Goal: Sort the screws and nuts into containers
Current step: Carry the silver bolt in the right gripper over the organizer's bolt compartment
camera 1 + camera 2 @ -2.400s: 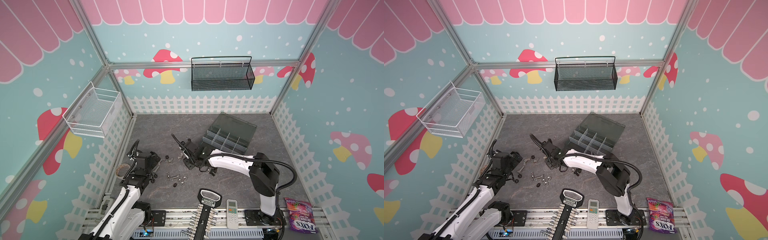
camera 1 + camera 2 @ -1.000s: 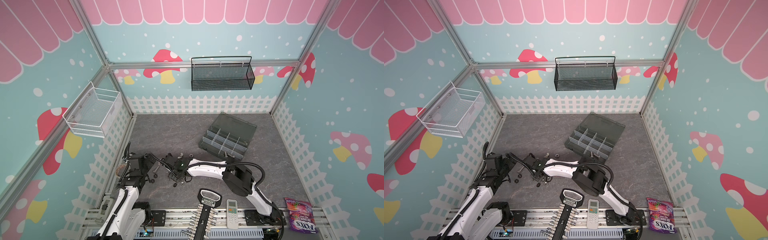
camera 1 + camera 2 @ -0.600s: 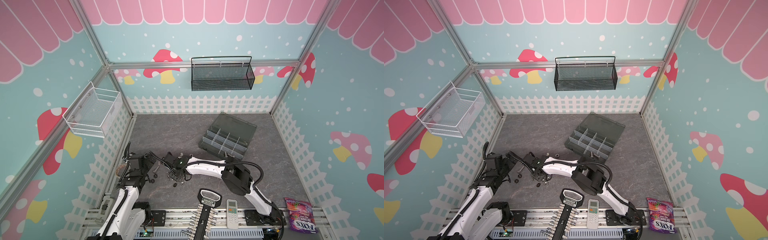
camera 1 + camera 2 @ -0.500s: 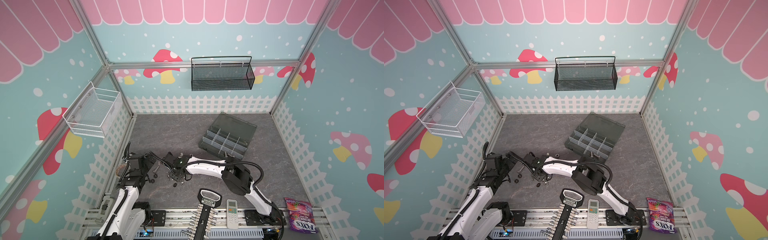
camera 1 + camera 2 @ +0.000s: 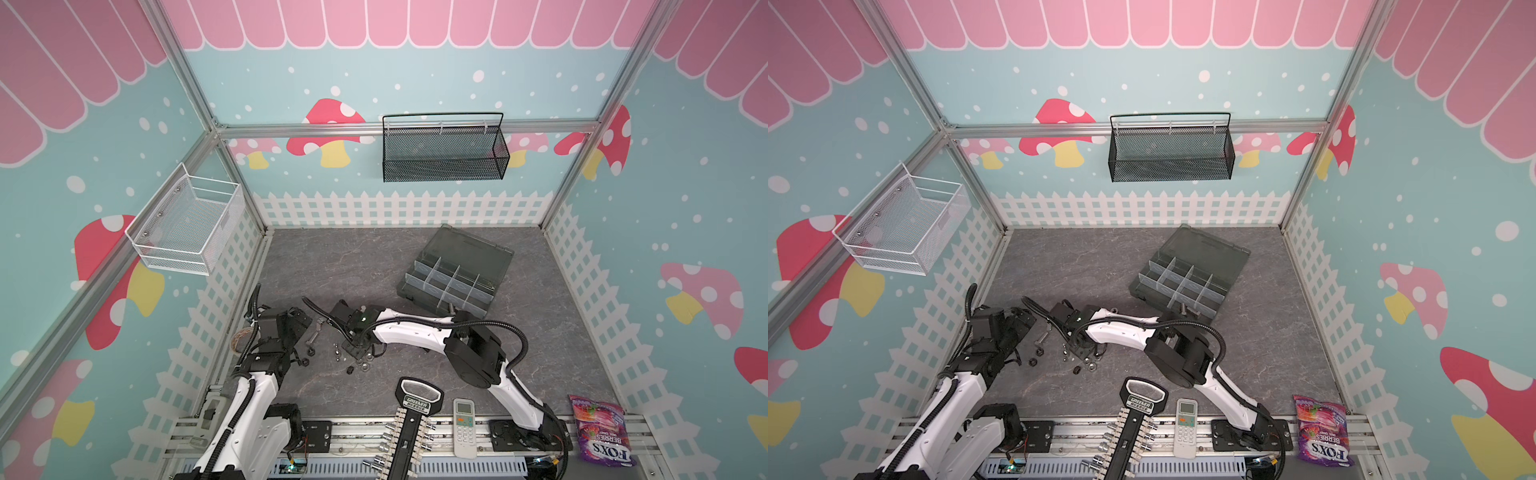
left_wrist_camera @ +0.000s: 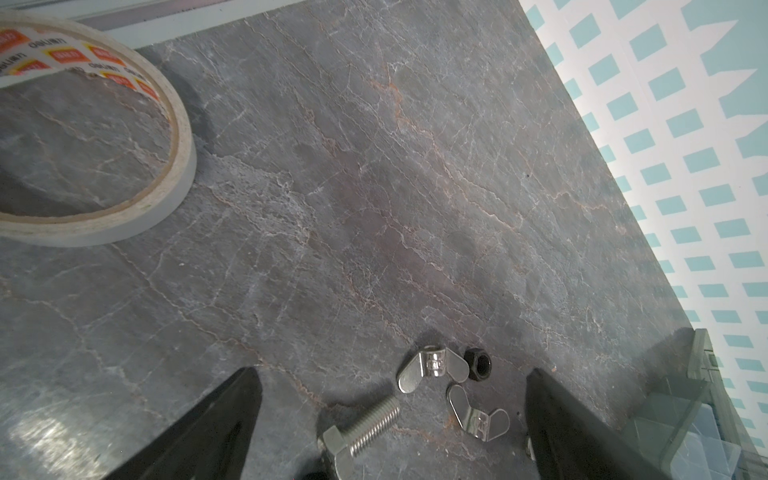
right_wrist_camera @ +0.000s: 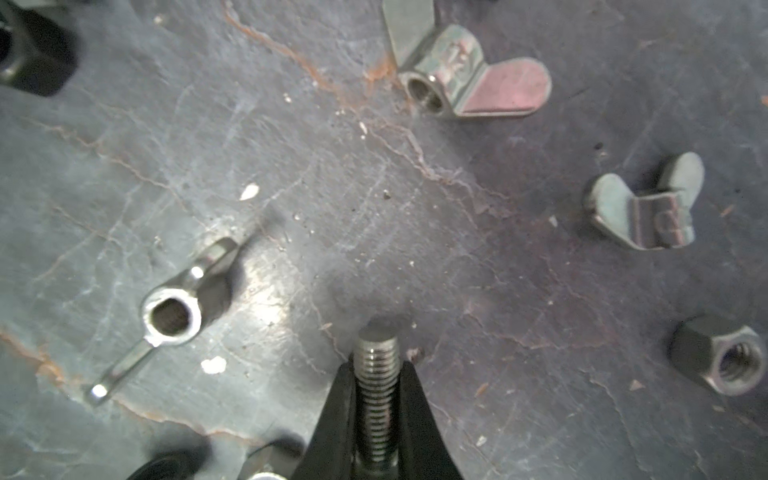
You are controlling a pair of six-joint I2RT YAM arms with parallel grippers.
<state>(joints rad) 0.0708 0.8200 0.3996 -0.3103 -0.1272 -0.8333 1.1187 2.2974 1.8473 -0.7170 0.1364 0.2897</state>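
The right gripper (image 7: 376,372) pinches a silver threaded screw (image 7: 376,345) down at the grey table (image 5: 353,257); the left gripper (image 6: 392,376) gapes wide over a silver hex-head bolt (image 6: 361,428) and wing nuts (image 6: 432,365). The dark grey translucent organiser box (image 5: 440,278) looks nearly empty; sorting seems barely begun.

a black basket (image 5: 444,160) and a white basket (image 5: 183,232) are hung on walls; a remote (image 5: 464,422) is laid beside a socket rack (image 5: 409,432).

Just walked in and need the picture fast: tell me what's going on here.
Sorting is under way, into the open organiser box. The right hand is shut on a silver screw, low among scattered nuts. The left hand is open over another screw and wing nuts, holding nothing.
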